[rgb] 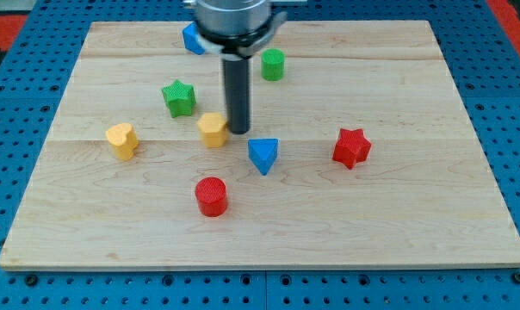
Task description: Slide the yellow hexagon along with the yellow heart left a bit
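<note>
The yellow hexagon (213, 129) sits near the middle of the wooden board (398, 224). The yellow heart (122, 139) lies to its left, well apart from it. My tip (238, 130) is down at the board, right beside the hexagon's right side, touching it or nearly so. The dark rod rises straight up from there to the arm's grey end at the view's top.
A green star (179, 97) is up-left of the hexagon. A blue triangle (263, 155) is down-right of my tip. A red cylinder (212, 196), a red star (351, 147), a green cylinder (273, 64) and a partly hidden blue block (192, 39) also lie on the board.
</note>
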You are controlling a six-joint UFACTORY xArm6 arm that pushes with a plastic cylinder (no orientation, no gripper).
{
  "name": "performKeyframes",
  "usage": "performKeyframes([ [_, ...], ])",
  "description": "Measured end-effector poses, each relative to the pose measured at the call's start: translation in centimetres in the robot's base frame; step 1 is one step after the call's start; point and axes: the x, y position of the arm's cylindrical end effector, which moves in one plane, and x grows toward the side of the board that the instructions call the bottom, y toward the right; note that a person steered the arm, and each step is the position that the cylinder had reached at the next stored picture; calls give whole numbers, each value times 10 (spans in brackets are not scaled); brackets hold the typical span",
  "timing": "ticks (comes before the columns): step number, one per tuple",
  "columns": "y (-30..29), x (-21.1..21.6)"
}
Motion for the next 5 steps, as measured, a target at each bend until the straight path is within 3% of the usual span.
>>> performKeyframes([
  [1, -48, 15],
  [4, -41, -10],
  [5, -76, -7],
])
